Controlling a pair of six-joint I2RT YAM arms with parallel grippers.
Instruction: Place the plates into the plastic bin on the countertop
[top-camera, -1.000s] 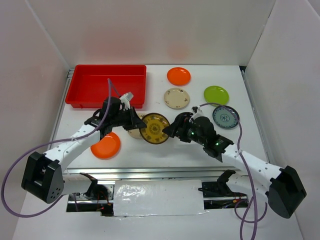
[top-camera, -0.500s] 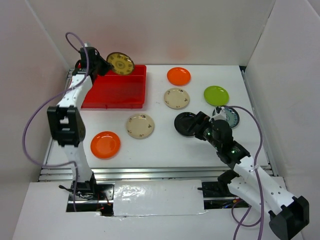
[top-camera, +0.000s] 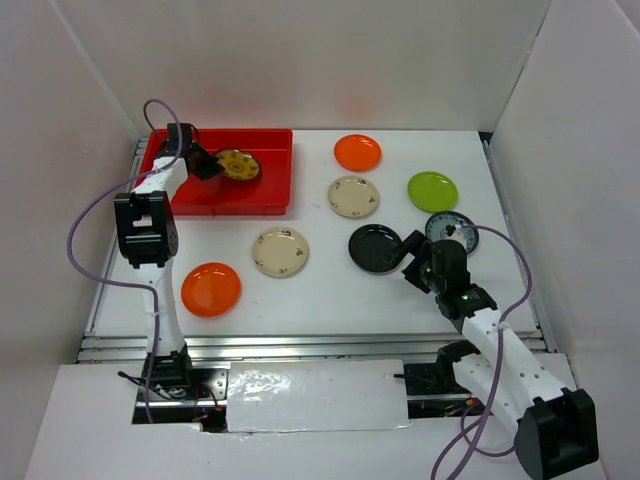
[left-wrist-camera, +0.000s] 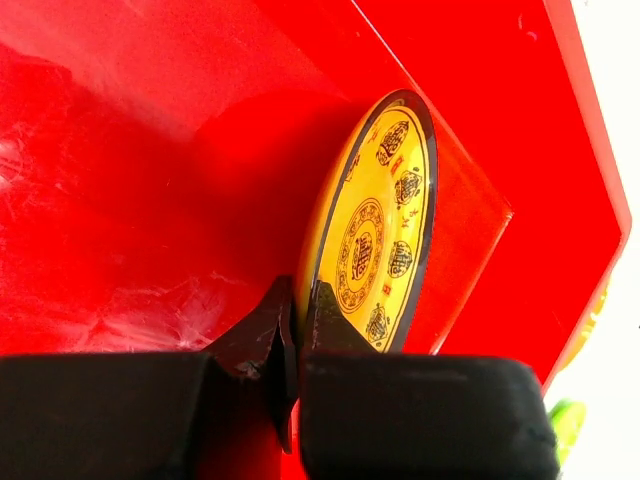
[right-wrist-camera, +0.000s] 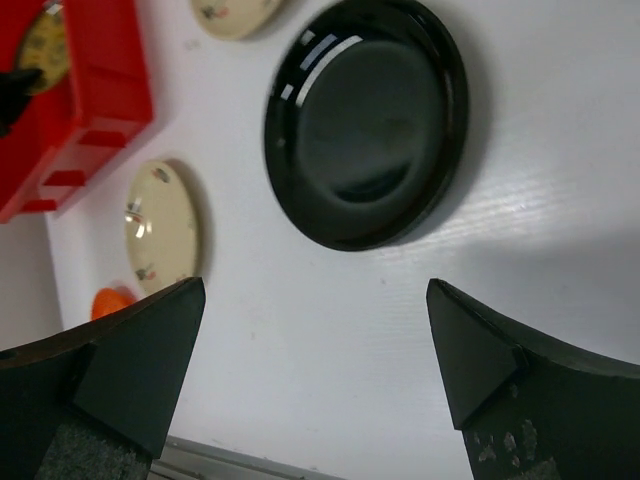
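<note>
Left tool pinched shut on rim of brown-gold plate: yellow face, dark ornate medallions, black edge. Plate tilted on edge inside red bin, just ahead of tool, near bin wall. Right tool wide open, empty, above bench; glossy black plate flat just ahead.

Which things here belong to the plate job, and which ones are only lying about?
Belong to the job: red bin; brown-gold plate gripped by the left claw inside it; black plate, blue-grey plate, green plate, two orange plates, two beige plates, all on the countertop.
Only lying about: purple cables, metal rail, white sheet at the front.
</note>
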